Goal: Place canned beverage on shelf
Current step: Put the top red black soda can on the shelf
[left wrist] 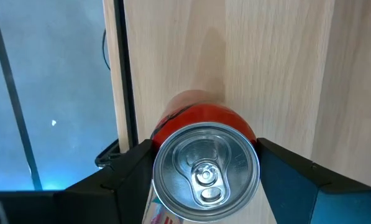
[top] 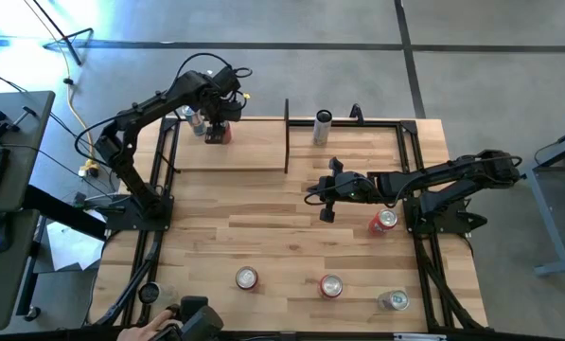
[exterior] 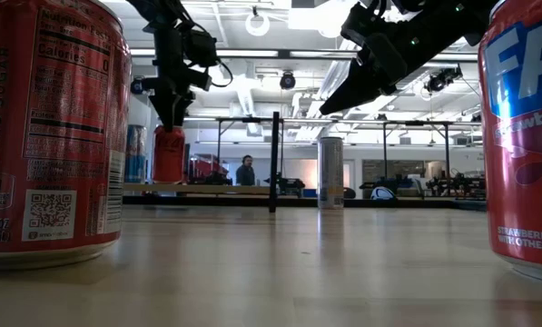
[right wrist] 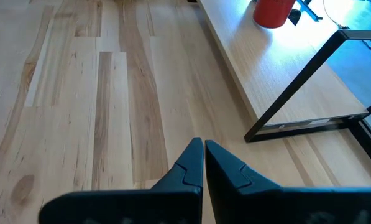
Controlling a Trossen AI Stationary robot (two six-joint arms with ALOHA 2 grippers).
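Far left on the planked wooden surface (top: pixel 291 242): left end effector (top: pixel 218 121) over the pale-wood shelf board with thin black metal uprights (top: pixel 254 147), fingers (left wrist: pixel 126 171) set on either side of an upright red aluminium can with a silver lid (left wrist: pixel 205 165). Jaws spread wide at the can's flanks; whether gripping or just let go, cannot tell. Can standing on the shelf board near its left black rail, seen upright in the low view. Just beside it, further left on the shelf, a blue-and-silver can (top: pixel 196 121).

Past the shelf's middle black upright: a tall slim silver can (top: pixel 323 127), standing.

Right of centre: right end effector (top: pixel 312 196) hovering above bare planks, clenched shut and empty, fingertips pressed together in its wrist view. Near that arm's base, a red can (top: pixel 384 223).

Along the near edge, left to right: red can with silver top (top: pixel 247 278), second red can (top: pixel 330 286), greenish-silver can (top: pixel 394 300).
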